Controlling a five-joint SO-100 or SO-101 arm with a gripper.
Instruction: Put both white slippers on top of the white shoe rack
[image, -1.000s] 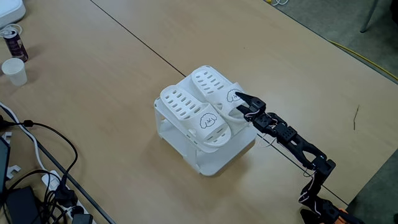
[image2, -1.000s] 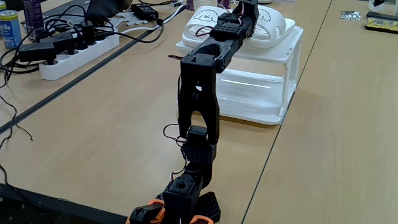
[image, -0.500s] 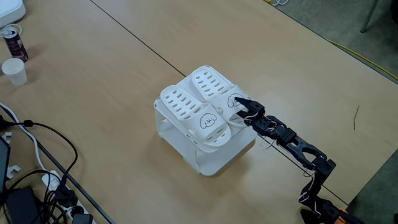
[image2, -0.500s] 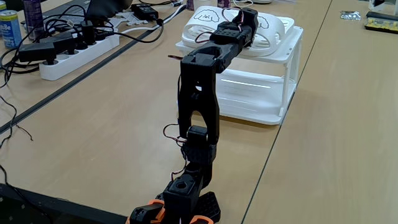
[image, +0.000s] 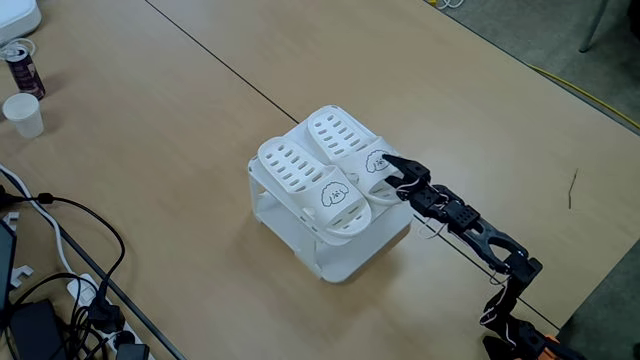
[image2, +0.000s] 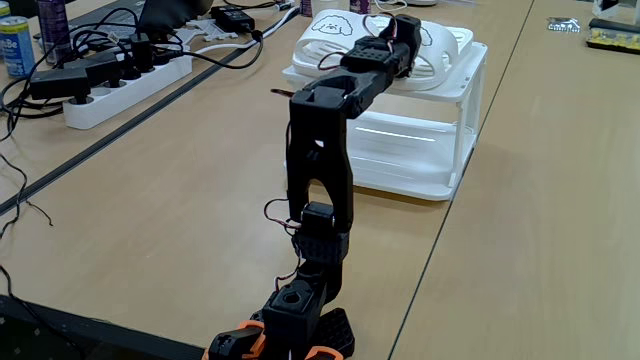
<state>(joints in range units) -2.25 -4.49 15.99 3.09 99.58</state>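
While arm blocks tool (image: 385, 165), grip unclear; white slippers (image: 322, 172) atop white shoe rack (image: 345, 255).

Both slippers (image: 320, 175) lie side by side on top of the shoe rack (image: 330, 250), which stands on the worktop (image: 180, 120). In a fixed view the end effector (image: 385, 170) sits just beside the right-hand slipper's end, the arm (image: 470, 230) stretching off to the lower right. A cup (image: 22, 113) and a can (image: 20, 65) stand far left; cables (image: 60, 260) lie at lower left.
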